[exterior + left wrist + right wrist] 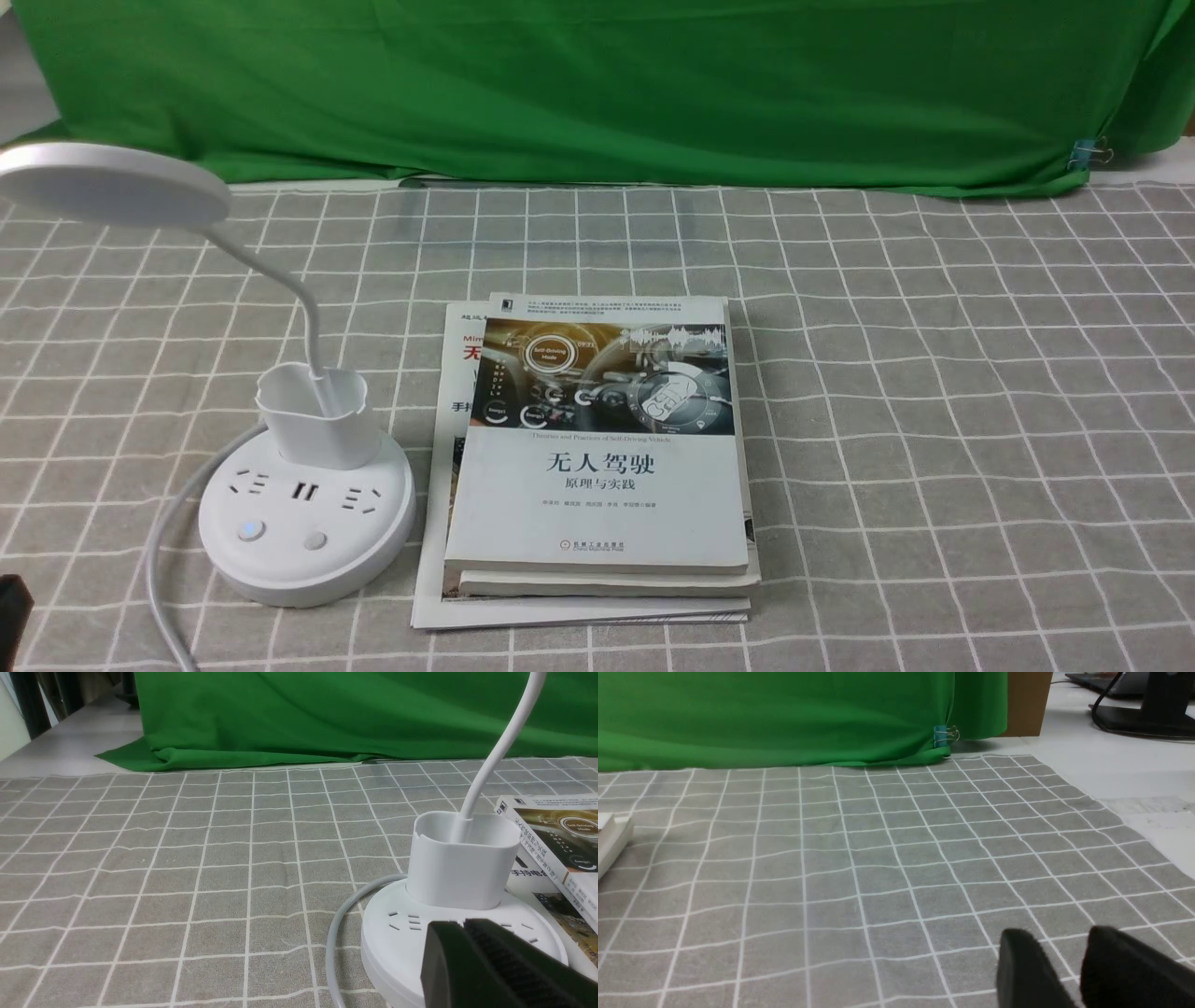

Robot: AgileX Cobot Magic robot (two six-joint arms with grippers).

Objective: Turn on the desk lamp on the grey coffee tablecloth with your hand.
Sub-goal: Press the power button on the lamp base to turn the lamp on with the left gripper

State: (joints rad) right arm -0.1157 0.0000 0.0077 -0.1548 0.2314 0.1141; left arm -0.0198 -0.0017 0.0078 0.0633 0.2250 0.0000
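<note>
The left gripper [462, 926] is seen closest, raised well above the table, short of the desk lamp [308, 523]. Its black fingers [514, 961] are pressed together with no gap showing. The right gripper [1059, 933] is held slightly spread, bare cloth showing between its fingers, well apart from the lamp.

Everything is laid on the grey coffee tablecloth [934, 373], which is crossed by a thin white grid. Beyond both grippers a green backdrop cloth [597, 84] is draped, pinned by a blue binder clip [1086, 154]. A white tabletop [1111, 765] is exposed past the cloth's edge, on the right gripper's outer side.

A small white cup holder [313, 420] is mounted on the lamp's round base [397, 933], just ahead of the left gripper, and the thin neck [289, 280] rises out of it to a flat disc head [103, 182]. Sockets and two buttons [249, 530] are set in the base, one tinted pale blue. A grey cord [163, 551] is led off the base. Stacked books [597, 467] are placed just beside the lamp, between the two grippers.
</note>
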